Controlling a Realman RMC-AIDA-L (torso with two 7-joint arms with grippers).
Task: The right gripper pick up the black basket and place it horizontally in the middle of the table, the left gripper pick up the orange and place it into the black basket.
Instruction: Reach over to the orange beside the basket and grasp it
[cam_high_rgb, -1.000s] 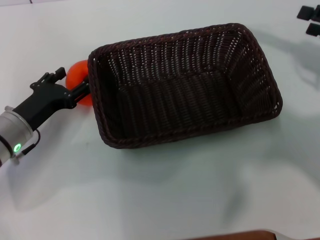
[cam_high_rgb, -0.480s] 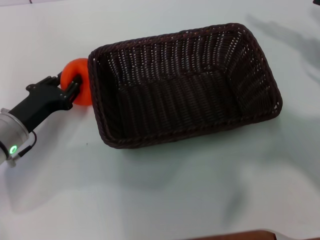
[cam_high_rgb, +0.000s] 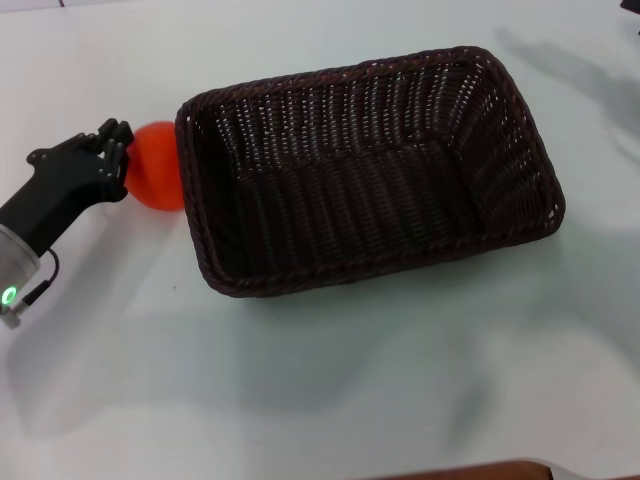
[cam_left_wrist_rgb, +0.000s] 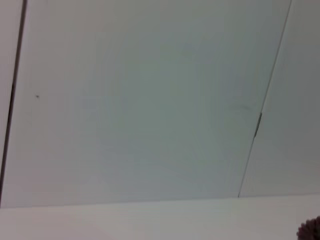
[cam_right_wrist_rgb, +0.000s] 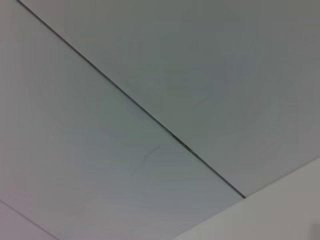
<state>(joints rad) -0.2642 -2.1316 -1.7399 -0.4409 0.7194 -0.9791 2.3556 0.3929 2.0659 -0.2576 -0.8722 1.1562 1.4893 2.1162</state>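
1. The left gripper reaches in from the left edge of the head view, its silver-grey wrist with the green light low at the left and its black body angled up and to the right toward the fruit.
2. Its fingertips sit against the left side of the orange; they do not clamp the fruit.
3. The orange rests on the table, just left of the basket's left short wall and touching or almost touching that wall. It lies outside the basket.
4. The black basket stands upright, opening up, around the middle of the table. Its long axis runs left to right, tilted so that the right end lies farther away than the left end. Nothing lies inside it.
5. Only a bit of the right gripper shows, at the top right corner of the head view.
6. Both wrist views show only pale flat panels with thin dark seams; a dark woven scrap peeks into one corner of the left wrist view.
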